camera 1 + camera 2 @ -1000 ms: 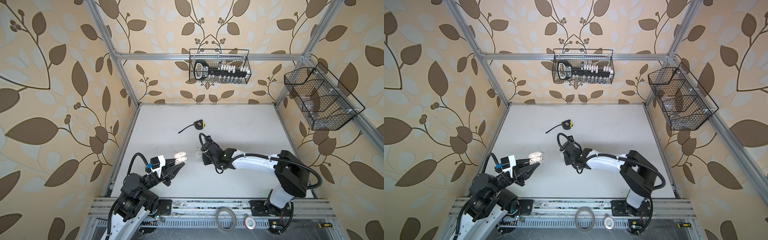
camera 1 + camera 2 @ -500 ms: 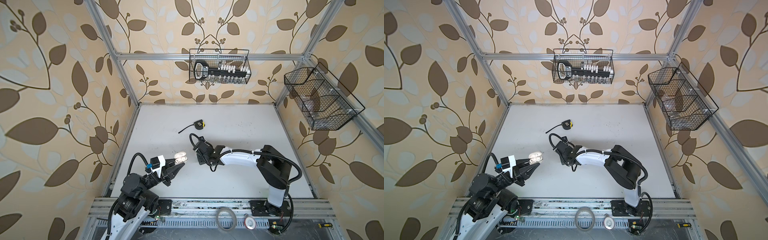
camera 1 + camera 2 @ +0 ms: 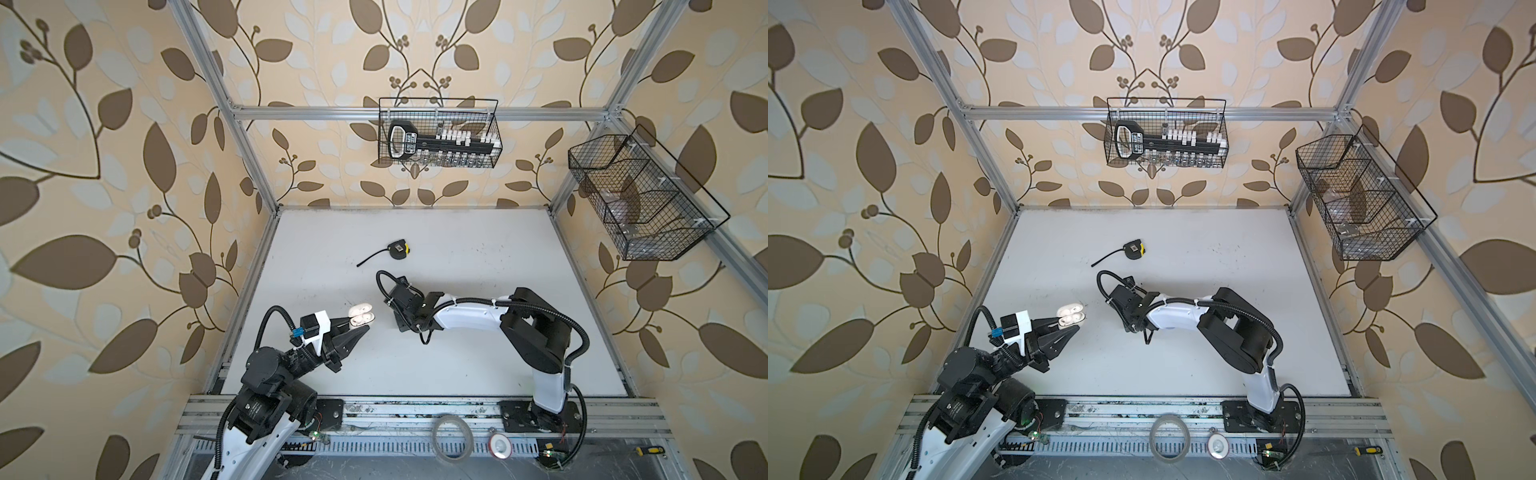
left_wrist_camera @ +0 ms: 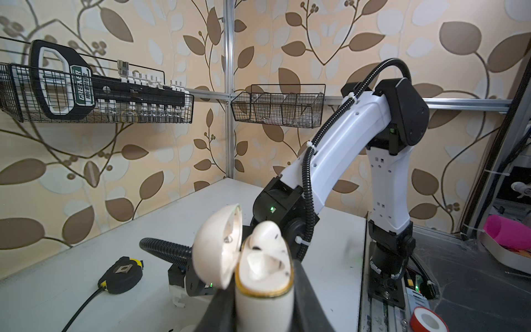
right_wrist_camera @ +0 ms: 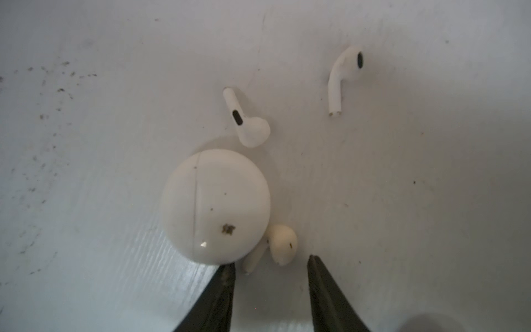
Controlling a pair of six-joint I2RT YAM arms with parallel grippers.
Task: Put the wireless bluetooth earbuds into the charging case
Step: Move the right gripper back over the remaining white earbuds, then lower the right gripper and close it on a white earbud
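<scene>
My left gripper [image 4: 263, 299] is shut on a white charging case [image 4: 264, 304] and holds it above the table's front left, as both top views show [image 3: 360, 320] [image 3: 1070, 319]. The case's lid [image 4: 218, 253] is swung open, and one white earbud [image 4: 267, 234] sits in it. My right gripper [image 5: 270, 266] points down at the table and is open. Just beyond its fingertips lies a cream earbud [image 5: 283, 244], touching a shut round white case [image 5: 215, 205]. Two white earbuds [image 5: 248, 126] [image 5: 342, 77] lie farther off. In both top views the right wrist hides these things.
A black and yellow tape measure [image 3: 398, 250] [image 3: 1133, 249] lies behind the right wrist with its black cord stretched out. Wire baskets hang on the back wall [image 3: 438, 139] and the right wall [image 3: 640, 199]. A tape roll [image 3: 452, 442] lies on the front rail.
The right arm has swung left across the table, its elbow folding in towards the middle. The left arm and the case it holds have not moved.
</scene>
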